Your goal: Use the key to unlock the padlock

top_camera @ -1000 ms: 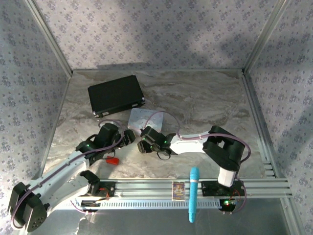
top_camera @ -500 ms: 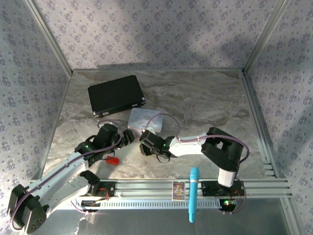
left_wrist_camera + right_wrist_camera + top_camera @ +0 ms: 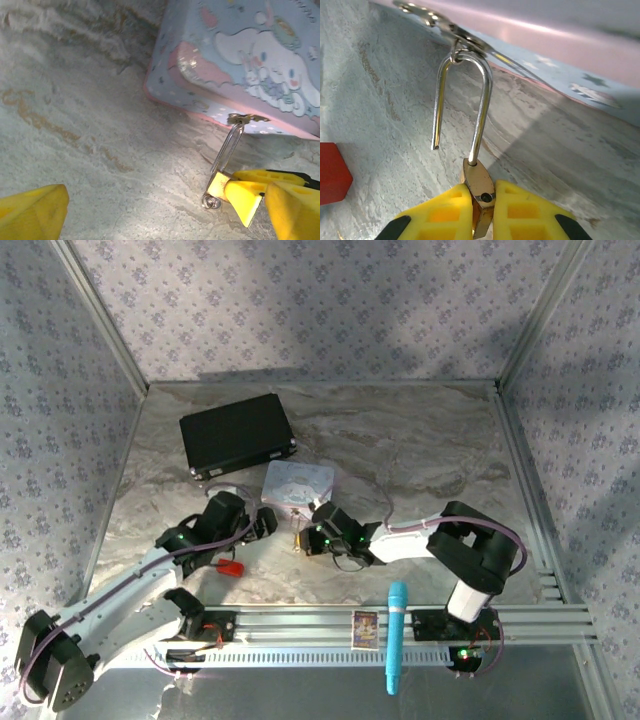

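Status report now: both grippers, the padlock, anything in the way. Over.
Left gripper open, empty, near pastel tin. Right gripper shut on padlock body. Shackle open, one leg free, hooked through tin's latch. Red block off to the side.

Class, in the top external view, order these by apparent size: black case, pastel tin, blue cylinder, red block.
1. black case
2. pastel tin
3. blue cylinder, long but thin
4. red block

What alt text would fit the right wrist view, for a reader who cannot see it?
The right gripper is shut on the brass body of a padlock, whose silver shackle hooks through a metal clasp on the pastel tin; one shackle leg ends free, outside the body. A red block lies at the left edge on the marbled table.
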Motion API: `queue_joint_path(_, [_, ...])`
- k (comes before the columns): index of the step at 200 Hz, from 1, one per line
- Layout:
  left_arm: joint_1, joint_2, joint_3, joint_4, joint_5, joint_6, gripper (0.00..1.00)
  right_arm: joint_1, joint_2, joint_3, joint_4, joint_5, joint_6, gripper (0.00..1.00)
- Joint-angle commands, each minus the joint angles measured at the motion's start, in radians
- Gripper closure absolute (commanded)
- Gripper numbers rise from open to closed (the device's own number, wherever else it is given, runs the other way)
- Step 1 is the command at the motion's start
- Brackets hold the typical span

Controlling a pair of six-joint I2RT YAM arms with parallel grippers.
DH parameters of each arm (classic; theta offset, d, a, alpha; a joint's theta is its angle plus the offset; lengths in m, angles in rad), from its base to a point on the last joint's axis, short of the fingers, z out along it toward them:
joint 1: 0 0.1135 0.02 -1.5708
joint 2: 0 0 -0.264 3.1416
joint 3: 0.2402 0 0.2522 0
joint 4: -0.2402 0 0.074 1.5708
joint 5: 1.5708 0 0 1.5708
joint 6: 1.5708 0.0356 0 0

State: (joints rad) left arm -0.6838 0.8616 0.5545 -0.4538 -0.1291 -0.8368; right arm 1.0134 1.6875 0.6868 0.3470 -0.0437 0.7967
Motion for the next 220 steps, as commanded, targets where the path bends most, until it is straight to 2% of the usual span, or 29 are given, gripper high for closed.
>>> queue_joint_path(1, [-0.018,0.037,0.115,-0.049,-0.095,0.164,0.0,-0.03,-0.016,-0.064,-0.018,-0.049,0.04,0.95])
queue_joint_path(27, [-0.052,0.145,0.223,-0.099,-0.157,0.301,0.0,-0.079,-0.041,-0.121,0.029,-0.111,0.111,0.97])
queue_joint_path(46, [-0.122,0.25,0.309,-0.128,-0.23,0.429,0.0,-0.126,-0.052,-0.18,0.121,-0.172,0.156,0.98])
queue_joint_path(75, [-0.211,0.421,0.439,-0.147,-0.344,0.656,0.02,-0.177,-0.088,-0.216,0.121,-0.245,0.131,1.0])
queue_joint_path(100, [-0.221,0.557,0.527,-0.124,-0.36,0.796,0.06,-0.226,-0.148,-0.264,0.093,-0.265,0.114,1.0])
queue_joint_path(126, [-0.227,0.652,0.563,-0.046,-0.268,0.912,0.12,-0.273,-0.196,-0.293,0.069,-0.287,0.1,1.0])
queue_joint_path(139, [-0.249,0.704,0.571,-0.035,-0.276,0.962,0.15,-0.28,-0.199,-0.296,0.072,-0.289,0.1,1.0])
queue_joint_path(180, [-0.301,0.775,0.557,-0.004,-0.302,0.959,0.16,-0.275,-0.172,-0.308,0.175,-0.273,0.149,1.0])
queue_joint_path(199, [-0.308,0.796,0.556,-0.013,-0.304,0.943,0.22,-0.276,-0.17,-0.314,0.206,-0.254,0.163,1.0])
queue_joint_path(220, [-0.33,0.832,0.539,-0.021,-0.369,0.948,0.25,-0.287,-0.171,-0.322,0.261,-0.255,0.194,1.0])
